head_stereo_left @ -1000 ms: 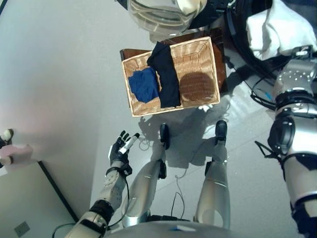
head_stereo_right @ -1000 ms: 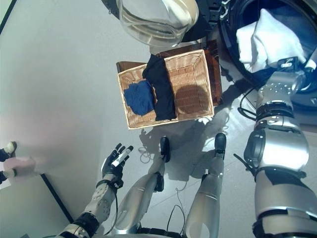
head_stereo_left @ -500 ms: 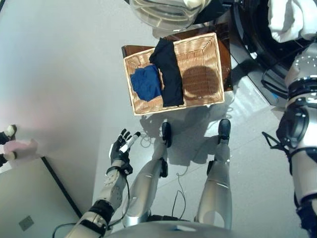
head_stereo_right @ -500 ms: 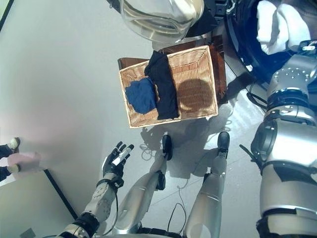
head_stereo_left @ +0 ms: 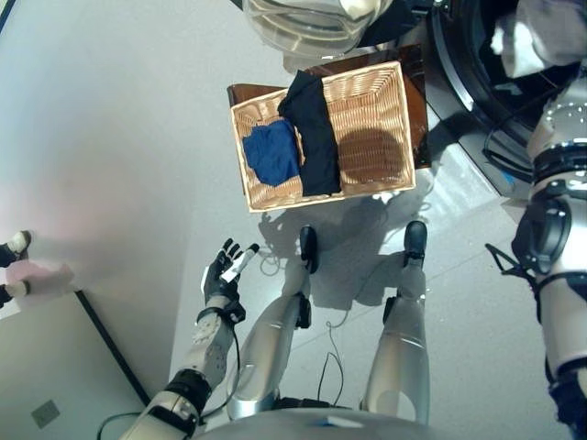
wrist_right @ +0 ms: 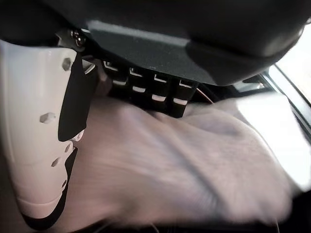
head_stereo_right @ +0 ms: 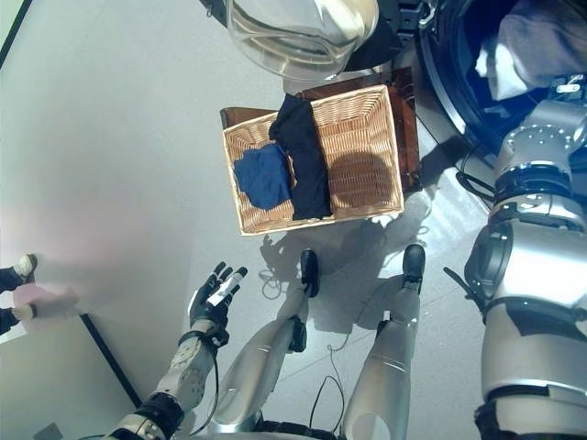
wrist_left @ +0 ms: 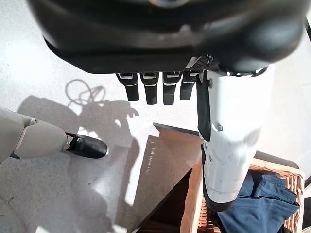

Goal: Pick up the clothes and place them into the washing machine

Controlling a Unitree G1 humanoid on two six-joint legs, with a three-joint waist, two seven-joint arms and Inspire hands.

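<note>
A wicker basket [head_stereo_left: 371, 87] on a dark brown box [head_stereo_left: 246, 92] holds a blue garment [head_stereo_left: 271, 152] and a black garment [head_stereo_left: 312, 133] draped over its far rim. The washing machine's drum [head_stereo_right: 477, 55] opens at the upper right. A white garment [head_stereo_right: 525, 50] lies in it and shows past my right hand's fingers [wrist_right: 146, 92]. My right hand [wrist_right: 146, 68] reaches into the drum, fingers and thumb straight, the cloth just beyond them. My left hand [head_stereo_left: 225, 270] hangs open and empty low over the floor at the left.
The machine's round glass door [head_stereo_left: 303, 23] stands open above the basket's far side. A person's shoes [head_stereo_left: 14, 246] show at the left edge. A pale panel with a dark edge [head_stereo_left: 55, 367] lies at the lower left.
The white garment has gone from the drum's mouth deeper into the drum with my right arm. The left hand and the basket have not moved.
</note>
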